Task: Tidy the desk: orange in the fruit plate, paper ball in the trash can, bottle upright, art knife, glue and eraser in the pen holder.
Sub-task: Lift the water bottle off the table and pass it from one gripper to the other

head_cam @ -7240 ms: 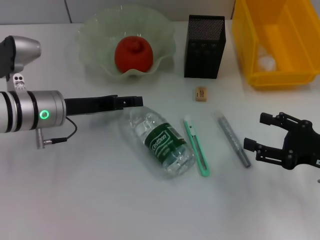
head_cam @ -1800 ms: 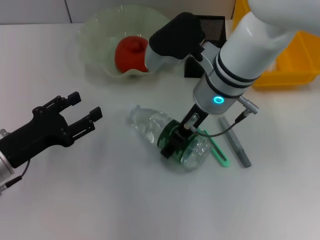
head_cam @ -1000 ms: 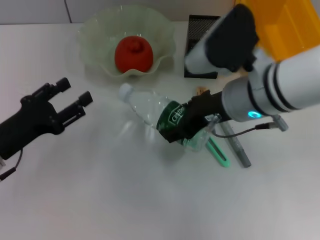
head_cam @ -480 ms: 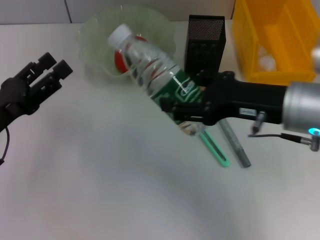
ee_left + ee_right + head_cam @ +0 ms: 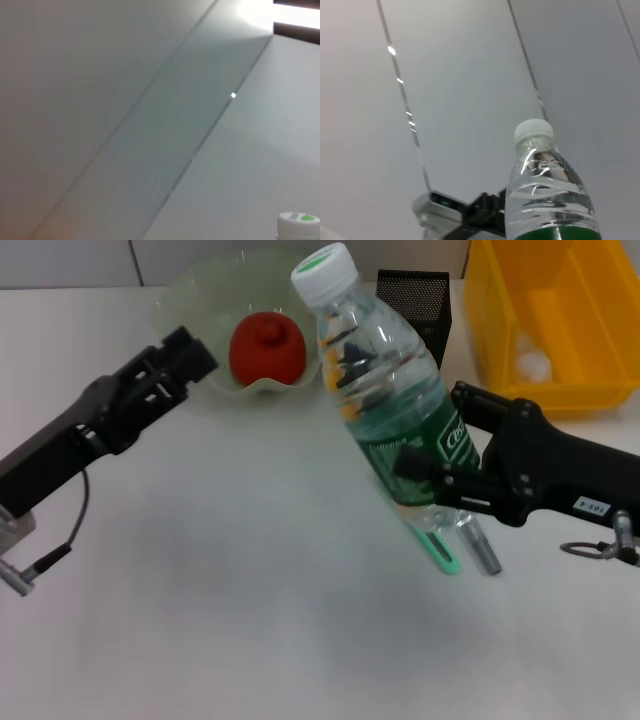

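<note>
The right gripper [image 5: 432,478] has its fingers clamped on the green-labelled lower half of the bottle [image 5: 385,390], which is held nearly upright, its white cap tipped a little toward the fruit plate [image 5: 190,300]. The bottle's base is clear of the desk [image 5: 200,590]. In the right wrist view the bottle [image 5: 547,190] fills the lower part of the picture, cap uppermost.

Below the bottle's base, on the side away from the fruit plate, the green art knife [image 5: 440,552] and the grey glue stick [image 5: 480,548] lie flat on the desk, partly hidden by the gripper. Behind the bottle stands the black mesh pen holder [image 5: 425,302], and beyond that the yellow trash can [image 5: 560,310] with the white paper ball [image 5: 533,362] inside.

The orange [image 5: 267,348] sits in the fruit plate, near the bottle's cap. The left gripper [image 5: 172,365] hovers beside the plate, well apart from the bottle; I cannot tell how its fingers stand.
</note>
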Robot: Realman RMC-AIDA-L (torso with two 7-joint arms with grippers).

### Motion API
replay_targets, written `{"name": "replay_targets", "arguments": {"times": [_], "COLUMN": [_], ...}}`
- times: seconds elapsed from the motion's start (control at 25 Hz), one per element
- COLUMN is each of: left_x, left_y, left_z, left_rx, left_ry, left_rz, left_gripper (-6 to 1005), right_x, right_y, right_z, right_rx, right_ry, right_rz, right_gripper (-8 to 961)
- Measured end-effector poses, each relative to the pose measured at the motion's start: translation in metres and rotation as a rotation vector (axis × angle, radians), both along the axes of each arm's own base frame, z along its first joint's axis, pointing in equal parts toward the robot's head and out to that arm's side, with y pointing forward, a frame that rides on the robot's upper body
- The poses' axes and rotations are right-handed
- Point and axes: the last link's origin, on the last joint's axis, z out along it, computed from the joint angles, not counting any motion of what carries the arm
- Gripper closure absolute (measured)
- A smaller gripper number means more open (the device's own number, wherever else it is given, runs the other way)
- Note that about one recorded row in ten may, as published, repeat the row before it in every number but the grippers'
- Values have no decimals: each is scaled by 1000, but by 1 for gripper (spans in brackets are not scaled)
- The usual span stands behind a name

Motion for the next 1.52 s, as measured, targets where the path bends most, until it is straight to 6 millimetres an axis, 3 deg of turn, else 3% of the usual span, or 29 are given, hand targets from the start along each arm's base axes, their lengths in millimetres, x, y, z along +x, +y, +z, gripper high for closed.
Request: {"name": "replay_targets", "arguments": {"times": [0.28, 1.52], "left_x": [14, 31], "left_y": [6, 4], "left_z": [-9, -13], "left_rx": [-43, -64], "left_ry": [16, -44], "left_rz": [-66, -145], "left_gripper": [254, 308], "right_x": [-5, -20], "right_y": [4, 22], "right_z": [-11, -33], "right_rx": [-54, -123], "right_ry": [-37, -33], "right_rz": [34, 36], "right_gripper": [192, 195]}}
